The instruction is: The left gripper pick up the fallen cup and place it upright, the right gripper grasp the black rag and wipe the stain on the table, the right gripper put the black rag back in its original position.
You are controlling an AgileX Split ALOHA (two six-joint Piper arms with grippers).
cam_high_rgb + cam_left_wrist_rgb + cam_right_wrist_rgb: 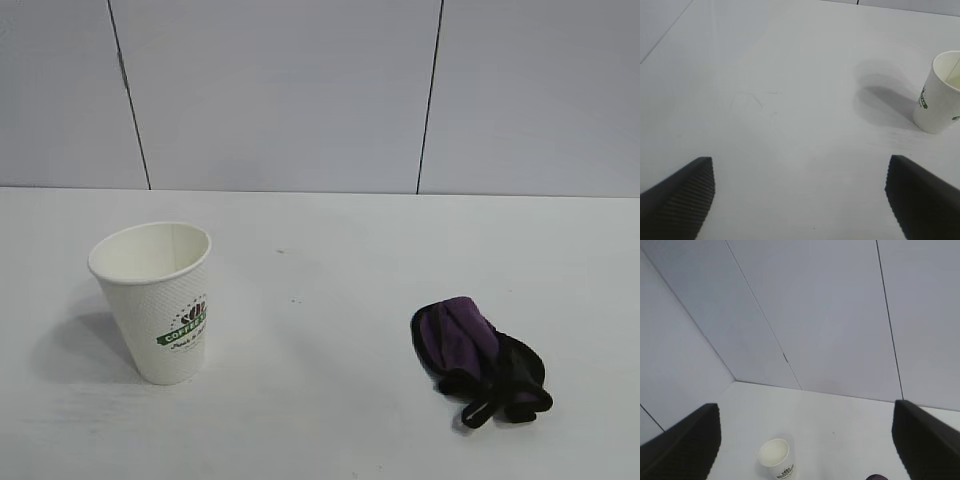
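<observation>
1. Nearest the exterior camera: black rag [480, 360], bunched, purple folds uppermost, black loop at its near edge, lying flat on the table [330, 420] toward the right.
2. White matte tabletop, plain and wide, running back to a grey panelled wall [280, 90] with dark vertical seams.
3. Two or three tiny dark specks on the surface between cup and rag; no amber blotch to be made out there.
4. Faint curved smear marks visible on the table in the left wrist view, well apart from the cup.
5. Fallen cup [155, 300] standing upright at the left, mouth up, green and black logo facing the camera, soft shadow cast to its left.
6. Cup interior white and seemingly empty, seen from above in the right wrist view.
7. Cup and rag well apart, nothing touching either.
8. Left gripper [800, 200] spread wide above bare tabletop, holding nothing, cup off to one side beyond its fingers [682, 197].
9. Right gripper [805, 450] also spread wide, empty, raised high and aimed near level at the wall, cup far below and an edge of the rag just visible.
</observation>
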